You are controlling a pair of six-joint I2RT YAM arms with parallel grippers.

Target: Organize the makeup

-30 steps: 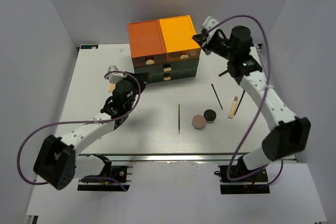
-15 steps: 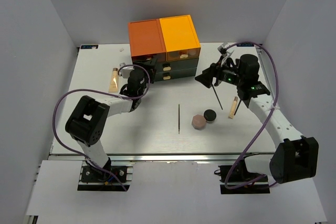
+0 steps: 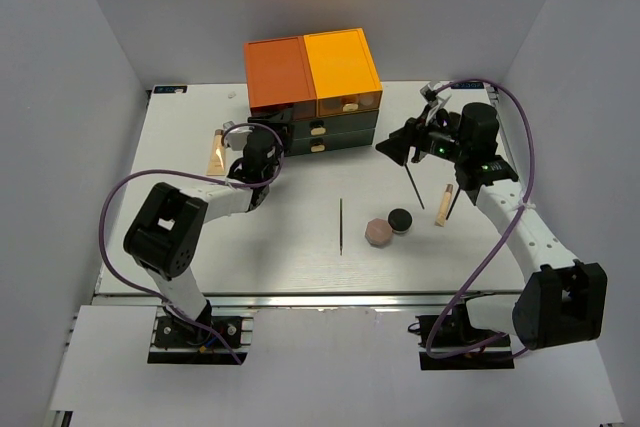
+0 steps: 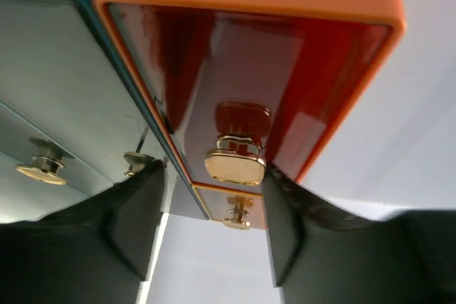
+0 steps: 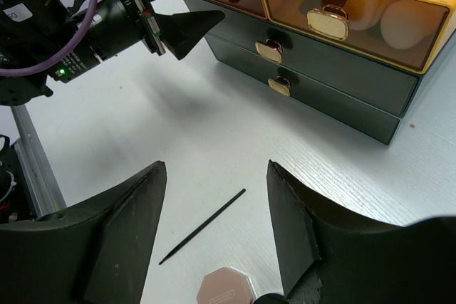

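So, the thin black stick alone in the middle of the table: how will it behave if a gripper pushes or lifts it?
The stick looks straight, so it is probably stiff. It is very thin, so it is likely light, and it may roll sideways if nudged from the side. It lies flat on the table, so fingers may slip over it.

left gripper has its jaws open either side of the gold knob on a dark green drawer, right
Not quite. The left gripper does stand with its jaws open on either side of a gold knob, but that knob is on the orange top drawer, not on a dark green drawer. The left wrist view shows it.
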